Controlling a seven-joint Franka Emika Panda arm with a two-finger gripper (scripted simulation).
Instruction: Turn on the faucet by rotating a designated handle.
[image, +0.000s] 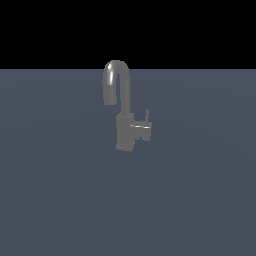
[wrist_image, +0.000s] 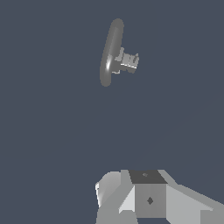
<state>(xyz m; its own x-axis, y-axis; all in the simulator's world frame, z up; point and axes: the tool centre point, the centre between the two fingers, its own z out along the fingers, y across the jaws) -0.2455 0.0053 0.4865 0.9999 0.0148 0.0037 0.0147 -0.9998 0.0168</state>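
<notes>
A flat grey-blue floor (image: 60, 200) fills the exterior view, and the faucet (image: 121, 107) stands alone near its middle, its hooked spout curling toward that view's left. The handle (image: 143, 131) juts from the body toward the exterior view's right, a thin pin rising from it. In the wrist view, pale blocky parts that are probably the gripper (wrist_image: 148, 199) sit well apart from the faucet (wrist_image: 110, 52); whether its jaws are parted or closed I cannot tell.
</notes>
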